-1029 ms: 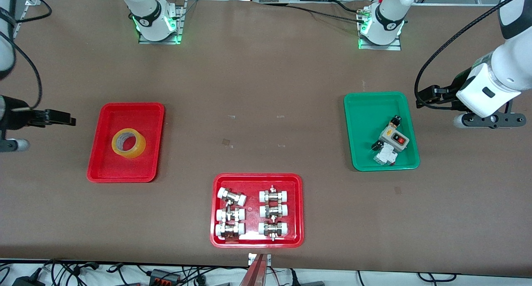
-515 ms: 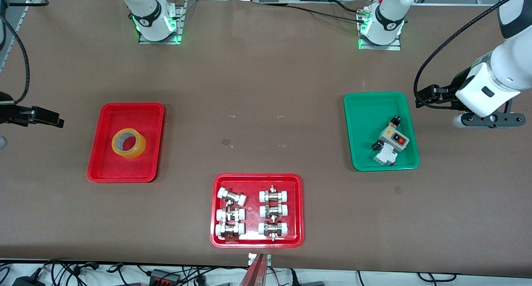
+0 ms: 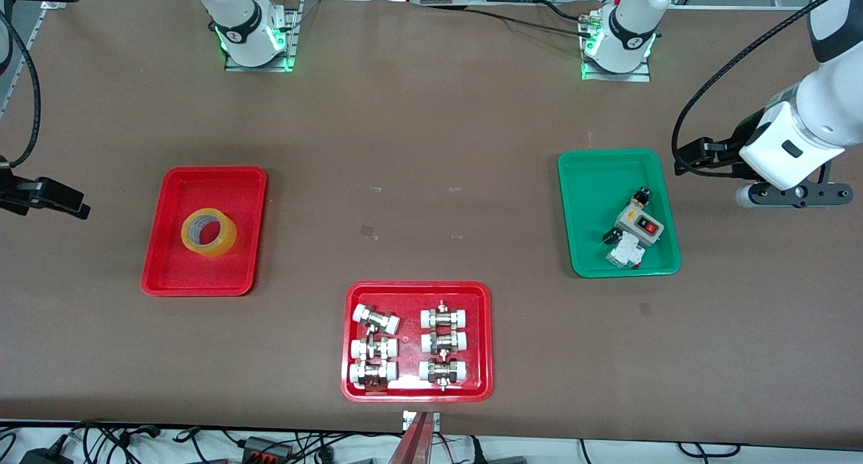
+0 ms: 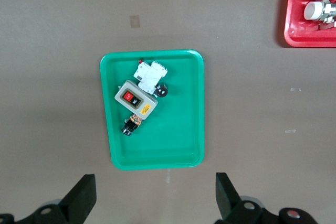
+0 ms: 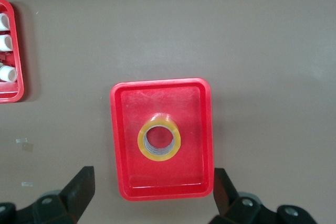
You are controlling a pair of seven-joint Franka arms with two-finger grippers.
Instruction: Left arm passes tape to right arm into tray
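Both grippers empty, jaws apart: tape [image 3: 208, 232] lies flat in plain red tray [image 3: 156, 248], delivery apparently done. Right gripper [image 5: 152, 192] high above tray; left gripper [image 4: 156, 195] waits above green tray [image 4: 191, 129].

The tape [image 3: 208, 232], a translucent yellow roll with a whitish core, lies flat, hole upward, inside the plain red tray [image 3: 156, 262], about at the tray's centre in the front view.

Right arm [image 3: 40, 194] mostly cut off at the front view's edge; fittings tray [image 4: 311, 11] cropped in left wrist view.
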